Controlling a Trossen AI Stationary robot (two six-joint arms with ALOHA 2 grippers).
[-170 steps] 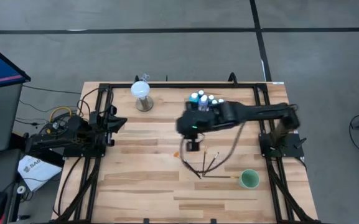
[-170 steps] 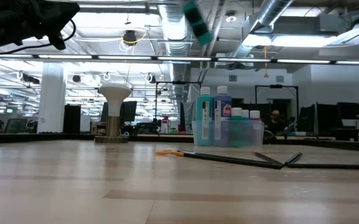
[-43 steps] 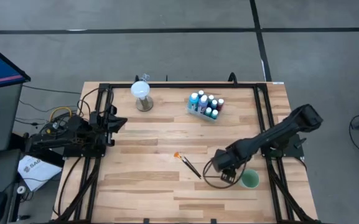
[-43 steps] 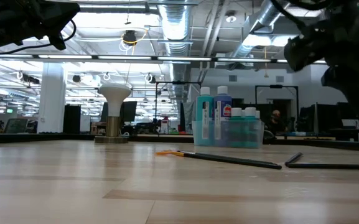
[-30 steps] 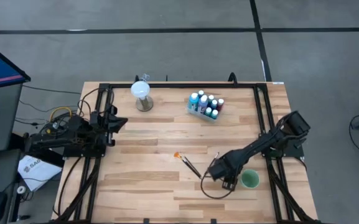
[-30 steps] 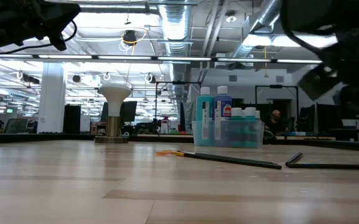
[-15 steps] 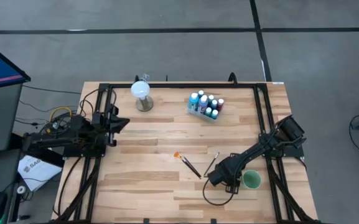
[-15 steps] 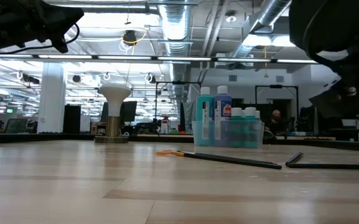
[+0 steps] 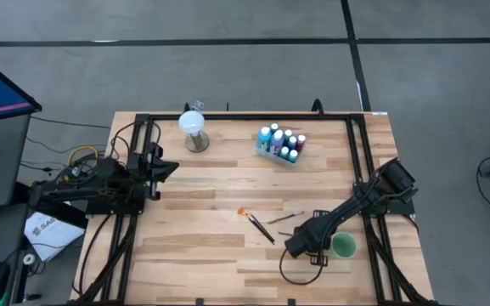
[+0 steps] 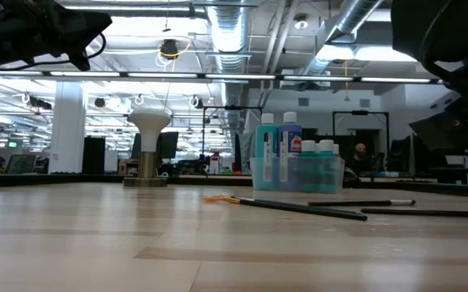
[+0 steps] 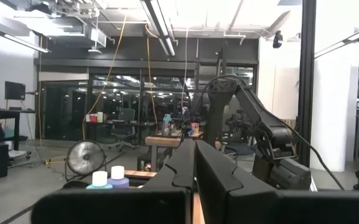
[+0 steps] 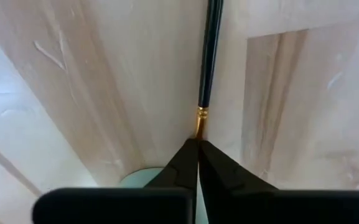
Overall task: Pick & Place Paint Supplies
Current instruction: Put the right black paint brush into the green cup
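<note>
Nearest the front edge of the wooden counter, the right claw is low over the boards just beside the green cup, its two fingers pressed together on the tip end of a dark-handled paintbrush; the right wrist view shows the gold ferrule disappearing between the closed fingers and the handle running away across the wood, with the cup's pale rim close by. The grip near the bristle end, handle trailing, suggests the brush is being taken for placing in the cup, though whether it has left the surface cannot be told. Slightly farther in, toward the counter's middle, lie the remaining brushes: an orange-tipped paintbrush set diagonally and a thin dark brush just beside it, both flat on the wood and apparently awaiting their turn. Farther back, near the rear edge, a clear tray holds the white-capped paint bottles upright and tightly grouped, blue and teal among them. To their left stands a white globe on a round base. The left claw waits at the counter's left side, raised clear of the work, its fingers closed together on nothing.
</note>
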